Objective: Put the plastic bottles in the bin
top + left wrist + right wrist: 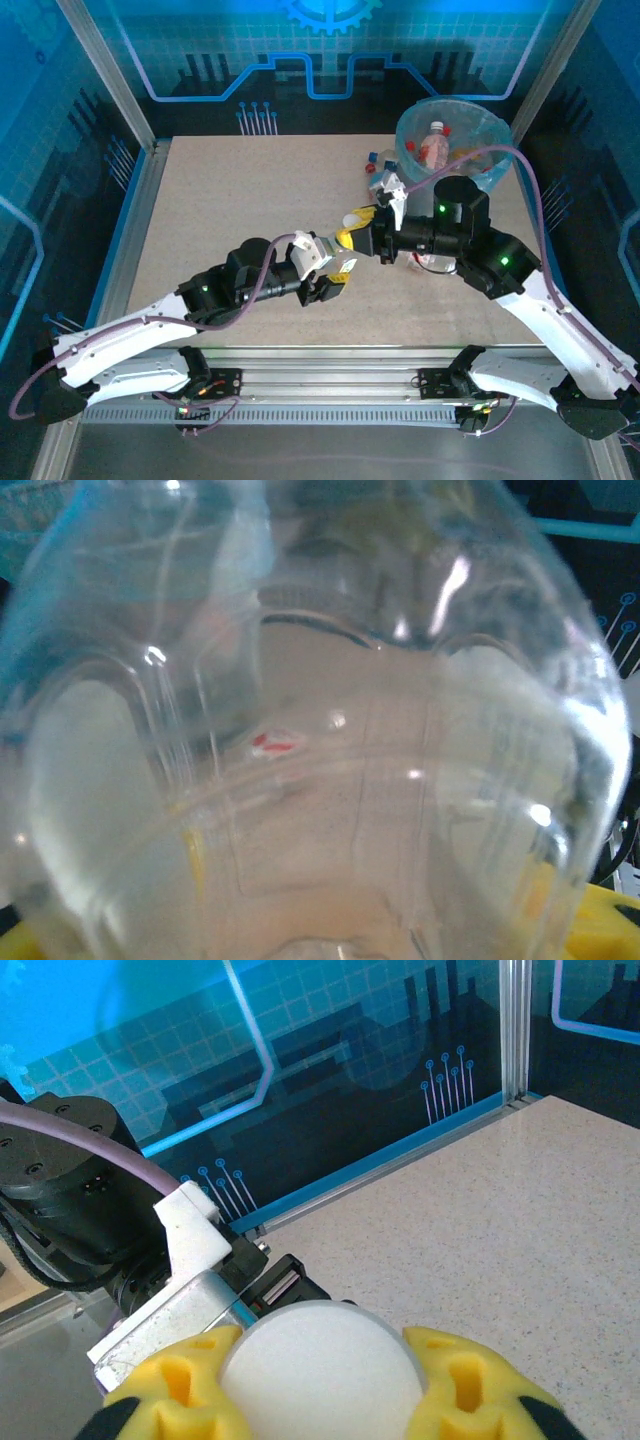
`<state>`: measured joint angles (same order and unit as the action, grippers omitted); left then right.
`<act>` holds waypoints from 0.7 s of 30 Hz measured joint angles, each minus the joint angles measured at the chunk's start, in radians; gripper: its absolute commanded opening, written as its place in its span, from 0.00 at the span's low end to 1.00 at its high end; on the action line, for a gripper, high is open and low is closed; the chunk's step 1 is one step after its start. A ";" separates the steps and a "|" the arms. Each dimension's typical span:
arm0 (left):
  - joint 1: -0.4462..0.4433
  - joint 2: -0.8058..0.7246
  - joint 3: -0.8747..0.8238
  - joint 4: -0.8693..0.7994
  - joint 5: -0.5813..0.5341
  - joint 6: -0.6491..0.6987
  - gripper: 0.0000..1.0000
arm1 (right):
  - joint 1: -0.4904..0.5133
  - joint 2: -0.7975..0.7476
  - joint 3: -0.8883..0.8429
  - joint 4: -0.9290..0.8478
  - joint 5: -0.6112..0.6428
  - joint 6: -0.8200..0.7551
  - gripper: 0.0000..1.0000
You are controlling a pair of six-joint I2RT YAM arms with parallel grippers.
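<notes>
bottle (pixel 320 780) between left jaws blurred, cut off at every edge, label unreadable, its white rounded end (pixel 318 1370) between right jaws cut off at bottom edge

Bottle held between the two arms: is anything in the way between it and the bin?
Nothing tall does. A few loose bottles lie on the table just before the bin, and the bin's rim is raised, so the right gripper, shut on the bottle, would likely have to carry it up and over.
</notes>
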<state>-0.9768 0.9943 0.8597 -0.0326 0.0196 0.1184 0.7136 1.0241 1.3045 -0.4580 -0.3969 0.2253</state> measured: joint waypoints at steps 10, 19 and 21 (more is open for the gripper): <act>0.000 0.058 0.151 0.036 -0.087 0.020 0.99 | 0.001 0.048 0.265 -0.108 0.229 -0.027 0.00; 0.003 0.130 0.257 0.068 -0.261 0.012 0.99 | -0.023 0.239 0.602 -0.153 0.785 -0.168 0.00; 0.003 0.132 0.256 0.068 -0.275 0.011 0.99 | -0.073 0.312 0.668 -0.157 0.887 -0.196 0.00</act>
<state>-0.9733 1.1267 1.1152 0.0349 -0.2554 0.1299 0.6407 1.3361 1.9724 -0.6147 0.4896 0.0296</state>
